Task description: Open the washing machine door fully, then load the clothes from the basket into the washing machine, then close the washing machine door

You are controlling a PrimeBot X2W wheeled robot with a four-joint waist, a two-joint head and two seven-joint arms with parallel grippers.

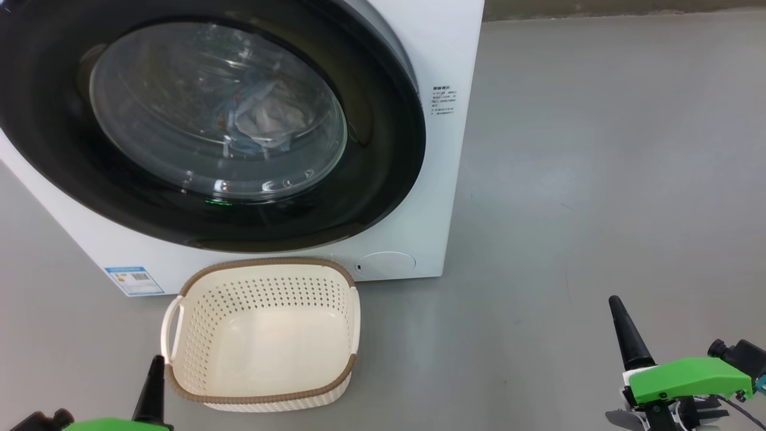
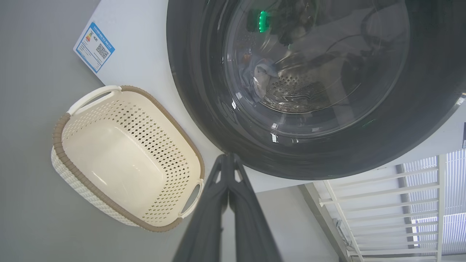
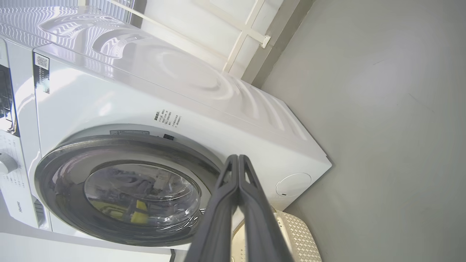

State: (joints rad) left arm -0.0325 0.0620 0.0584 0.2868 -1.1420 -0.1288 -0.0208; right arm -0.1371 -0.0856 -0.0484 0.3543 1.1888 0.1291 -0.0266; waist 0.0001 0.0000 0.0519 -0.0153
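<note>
At the lower left corner of the washing machine (image 1: 443,48) front sits a small blue label (image 1: 134,280). Out from that corner, on the side away from the machine, the left gripper (image 2: 228,159) hangs low with its two dark fingers pressed together tip to tip, holding nothing. In the head view one finger rises just beside the near left corner of the basket (image 1: 263,287). The basket stands on the grey floor (image 1: 598,149) directly before the machine, under the door, its far brown rim close to the machine's white front; whether they touch I cannot tell. Its perforated walls and smooth cream bottom lie in plain sight. Above it, the washing machine door (image 1: 383,179) is shut flat against the machine's front, glossy black around the bulging glass. Through that glass the clothes (image 1: 263,120) lie inside the machine, a light blue bundle with a pale piece, on the steel drum (image 2: 291,87). At the machine's lower right corner is a round white cover (image 1: 386,263). Well to the right of the machine, over the floor, the right gripper (image 3: 237,160) has its fingers closed against each other, gripping nothing.
</note>
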